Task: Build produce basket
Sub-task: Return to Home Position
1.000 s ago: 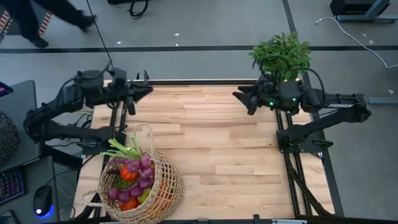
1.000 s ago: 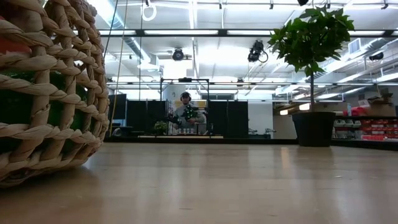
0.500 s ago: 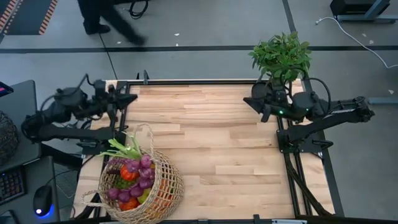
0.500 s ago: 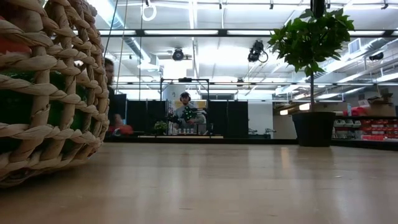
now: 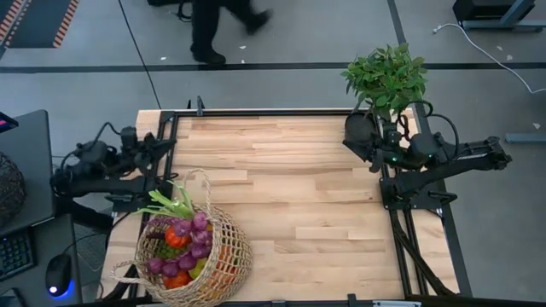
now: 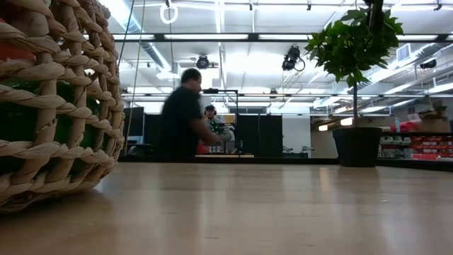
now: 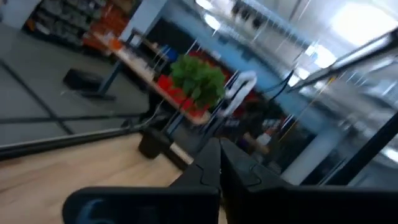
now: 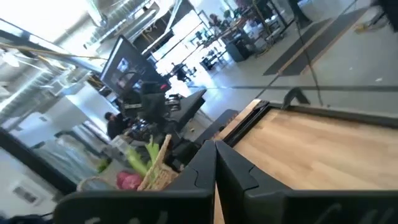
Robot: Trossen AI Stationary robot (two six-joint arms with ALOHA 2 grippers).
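At the left edge of the surface (image 5: 299, 196), the left arm (image 5: 102, 162) has drawn back and folded beside its mount, left jaws closed tight on nothing. Just in front of it, at the near-left corner, the basket (image 5: 241, 256) sits unmoved, heaped with produce (image 5: 183, 247). At the right edge, by the potted plant (image 5: 386, 75), the right arm (image 5: 444, 153) has likewise retreated, right jaws pressed together and empty. Filling looks finished; only parking both arms seems left
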